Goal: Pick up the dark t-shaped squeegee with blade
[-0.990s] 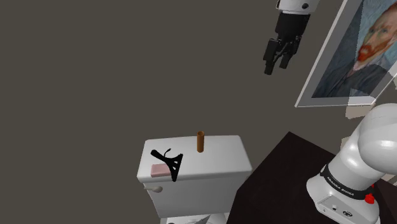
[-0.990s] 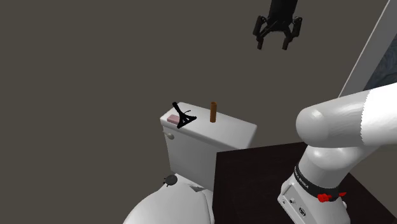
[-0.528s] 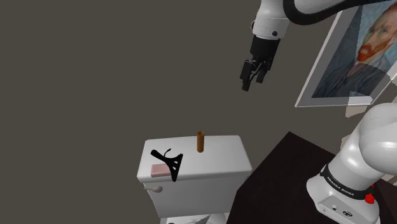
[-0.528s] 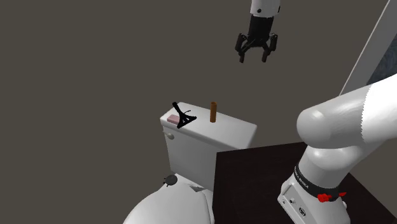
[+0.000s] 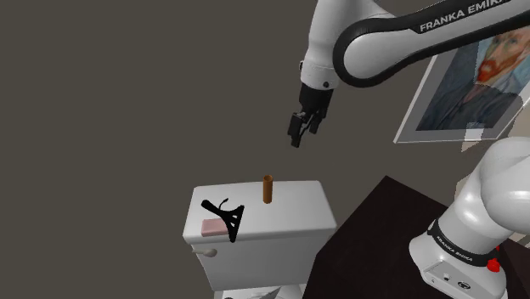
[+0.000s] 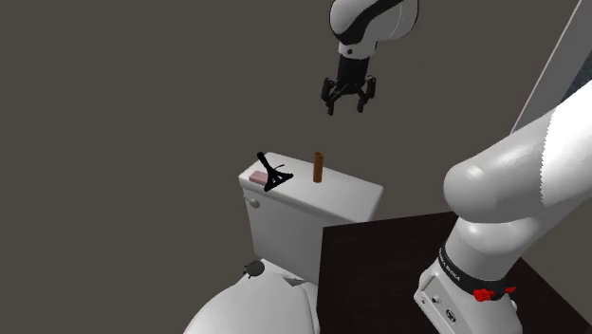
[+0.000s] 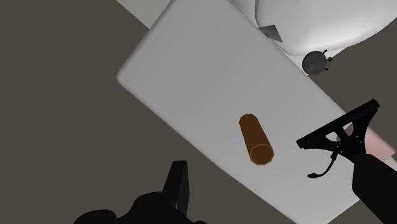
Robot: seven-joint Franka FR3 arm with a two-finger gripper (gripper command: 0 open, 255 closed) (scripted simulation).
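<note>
White arm (image 5: 374,42) reaches over from the dark stand (image 5: 382,246), framed portrait (image 5: 476,76) on the wall behind it. White toilet tank (image 5: 280,225) sits below. Black gripper (image 6: 345,107) hangs in the air well above the tank lid, fingers spread apart, holding nothing. Black T-shaped squeegee (image 5: 228,217) is on the lid at the shoulder view's left end, against a pink block (image 5: 211,227). Brown cylinder (image 5: 267,188) stands upright mid-lid, apart from the squeegee.

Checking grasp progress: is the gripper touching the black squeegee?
Apart. In the shoulder view the gripper hangs high above the squeegee, grey wall between them.
</note>
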